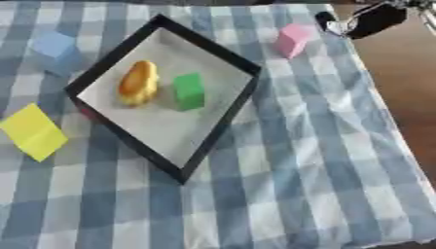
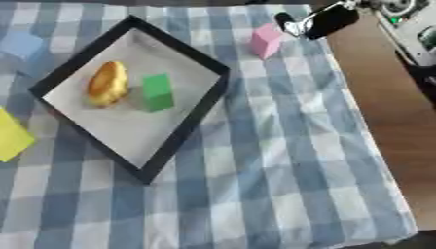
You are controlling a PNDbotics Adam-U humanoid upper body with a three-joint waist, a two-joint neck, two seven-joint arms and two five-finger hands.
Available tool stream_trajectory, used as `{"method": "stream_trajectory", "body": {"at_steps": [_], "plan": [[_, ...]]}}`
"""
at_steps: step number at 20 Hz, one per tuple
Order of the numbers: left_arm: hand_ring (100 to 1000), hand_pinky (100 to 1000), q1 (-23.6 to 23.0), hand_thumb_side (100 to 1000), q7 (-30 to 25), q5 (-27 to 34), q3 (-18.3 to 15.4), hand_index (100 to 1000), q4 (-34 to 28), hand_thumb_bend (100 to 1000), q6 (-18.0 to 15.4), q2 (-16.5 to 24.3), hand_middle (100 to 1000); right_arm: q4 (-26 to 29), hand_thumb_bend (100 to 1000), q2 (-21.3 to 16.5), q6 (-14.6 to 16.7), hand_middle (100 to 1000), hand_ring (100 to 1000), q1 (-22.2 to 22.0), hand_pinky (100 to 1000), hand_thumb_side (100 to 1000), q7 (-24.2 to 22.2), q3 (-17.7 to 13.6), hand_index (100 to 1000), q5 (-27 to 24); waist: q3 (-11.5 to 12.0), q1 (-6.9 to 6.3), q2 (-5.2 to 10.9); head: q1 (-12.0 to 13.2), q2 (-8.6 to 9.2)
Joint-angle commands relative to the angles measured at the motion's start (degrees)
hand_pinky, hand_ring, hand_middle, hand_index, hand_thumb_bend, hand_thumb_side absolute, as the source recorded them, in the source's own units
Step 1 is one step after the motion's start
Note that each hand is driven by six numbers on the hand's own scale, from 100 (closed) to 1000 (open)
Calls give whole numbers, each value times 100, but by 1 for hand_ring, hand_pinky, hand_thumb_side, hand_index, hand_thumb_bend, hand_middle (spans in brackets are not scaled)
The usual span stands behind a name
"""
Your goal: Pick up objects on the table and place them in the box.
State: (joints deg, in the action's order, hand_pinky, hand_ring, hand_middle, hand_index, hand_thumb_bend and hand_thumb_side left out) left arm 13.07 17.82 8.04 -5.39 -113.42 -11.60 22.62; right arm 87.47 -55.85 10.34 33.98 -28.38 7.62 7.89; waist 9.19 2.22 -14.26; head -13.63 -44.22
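Right hand [image 2: 319, 22] hovers just right of the pink block [image 1: 292, 40], fingers' state unclear; a careless approach could knock it farther from the box [image 1: 223, 51].

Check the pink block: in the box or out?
Out. The pink block sits on the checked cloth beyond the black box's far rim, near the right hand.

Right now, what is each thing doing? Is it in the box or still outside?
Box: open, on the checked cloth.
Bread: in the box, lying down.
Green block: in the box, beside the bread.
Pink block: outside, on the cloth near the right hand.
Blue block: outside, left of the box.
Yellow block: outside, left of the box.
Right hand: above the far right corner, holding nothing; fingers unclear.
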Motion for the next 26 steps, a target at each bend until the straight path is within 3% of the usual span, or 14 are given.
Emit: {"method": "stream_trajectory", "body": {"at_steps": [1, 7, 18, 26], "plan": [[723, 816, 44, 740, -12, -10, -42, 833, -117, 100, 20, 137, 636, -49, 100, -337, 105, 865, 930, -20, 940, 214, 70, -161, 966, 63, -4, -8, 9, 8, 10], [723, 816, 71, 745, -35, -12, -27, 833, -117, 100, 31, 132, 635, -212, 153, -459, 338, 866, 932, -146, 942, 137, 185, -264, 963, 159, 23, -5, -124, -81, 40], [721, 816, 206, 754, -84, 11, 17, 833, -117, 100, 33, 99, 633, -467, 179, -557, 668, 869, 928, -178, 943, 100, 351, -448, 964, 136, 293, 36, -427, -336, 489], [721, 816, 226, 755, -93, 20, 25, 833, -117, 100, 42, 73, 632, -475, 200, -575, 718, 870, 928, -137, 943, 100, 326, -450, 963, 181, 481, 75, -506, -453, 735]]}}
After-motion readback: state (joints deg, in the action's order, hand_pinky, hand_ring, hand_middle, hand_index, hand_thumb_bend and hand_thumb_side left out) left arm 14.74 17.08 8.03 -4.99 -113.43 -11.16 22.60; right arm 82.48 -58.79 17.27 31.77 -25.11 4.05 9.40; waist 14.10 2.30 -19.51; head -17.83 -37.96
